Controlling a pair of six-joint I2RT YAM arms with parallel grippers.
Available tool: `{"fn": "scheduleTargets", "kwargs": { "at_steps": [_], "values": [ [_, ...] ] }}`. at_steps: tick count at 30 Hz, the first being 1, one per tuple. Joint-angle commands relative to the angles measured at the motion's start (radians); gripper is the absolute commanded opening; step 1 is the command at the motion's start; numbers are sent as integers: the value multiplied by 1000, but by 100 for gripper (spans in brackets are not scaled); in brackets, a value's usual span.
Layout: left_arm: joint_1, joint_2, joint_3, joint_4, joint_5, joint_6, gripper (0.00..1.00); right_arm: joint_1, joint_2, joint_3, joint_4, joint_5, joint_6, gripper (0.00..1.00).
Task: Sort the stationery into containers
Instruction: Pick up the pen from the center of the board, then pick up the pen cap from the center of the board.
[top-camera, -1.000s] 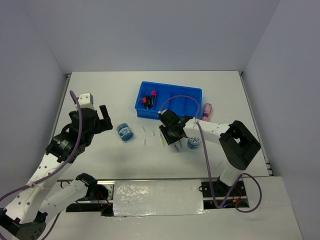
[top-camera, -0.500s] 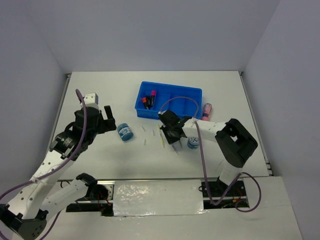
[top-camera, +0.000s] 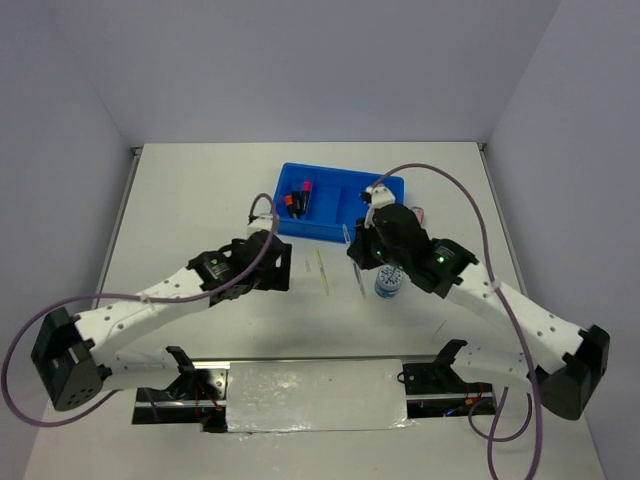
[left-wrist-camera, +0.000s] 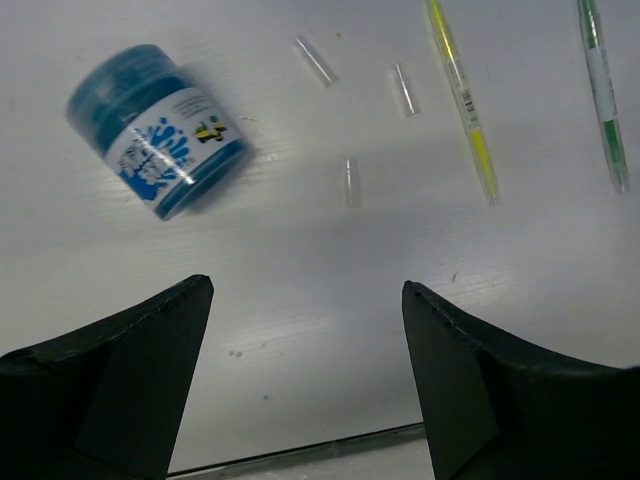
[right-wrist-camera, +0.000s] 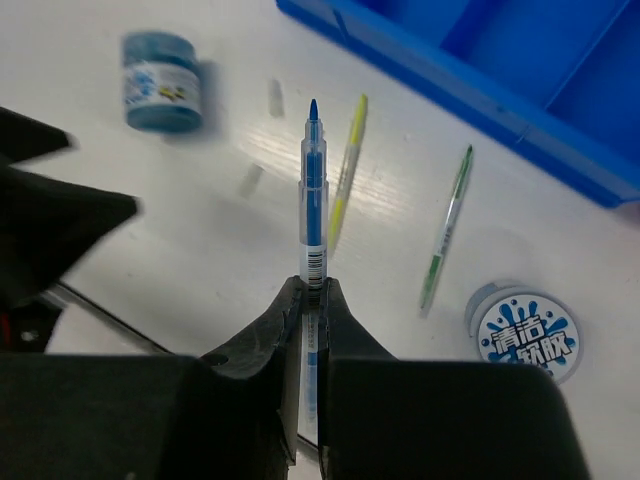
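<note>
The right hand is clenched on a thin blue pen, pinching it near its barcoded end so that most of the barrel sticks out past the fingertips. In the top view this hand hangs above the desk, just near of the blue tray. Black highlighters with pink and orange caps lie in the tray's leftmost compartment. The left hand is released, its 2 fingers spread wide with nothing between them, low over the desk to the left of the loose pens. A blue-white jar appears to lie on its side just beyond the left finger (apart from it, not touching). On the bare desk between the 2 hands lie a yellow pen and, to its right, a green pen, roughly parallel and apart. 3 small clear pieces are scattered left of the yellow pen. A second jar rests with its printed lid up, just right of the green pen's near end and below the right arm.
</note>
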Motion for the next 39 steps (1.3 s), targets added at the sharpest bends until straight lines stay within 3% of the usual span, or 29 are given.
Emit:
{"fn": "scheduleTargets", "kwargs": {
  "at_steps": [1,6,10,16,22,28,29,34,39],
  "values": [
    [-37,86,12,111,-1,-50,88,8,-75,33,-103,37,37,0],
    [-45,311,41,215,20,-29,79,7,-152,5,-121,39,35,0],
    [-45,474,108,217,29,-19,66,9,-198,-19,-129,19,31,0],
    [-39,580,155,204,-1,-18,62,8,-267,-36,-143,5,26,0],
    [-25,626,161,200,-4,-22,53,10,-294,-41,-156,-3,27,0],
    [-22,623,149,174,-26,-30,50,10,-290,-34,-155,-9,24,0],
    [-23,620,147,172,-26,-28,43,10,-285,-33,-155,-12,24,0],
    [-20,615,110,181,-7,-35,36,8,-281,-21,-146,-30,26,0],
    [-13,617,64,206,11,-51,12,10,-281,-7,-149,-56,27,0]
  ]
}}
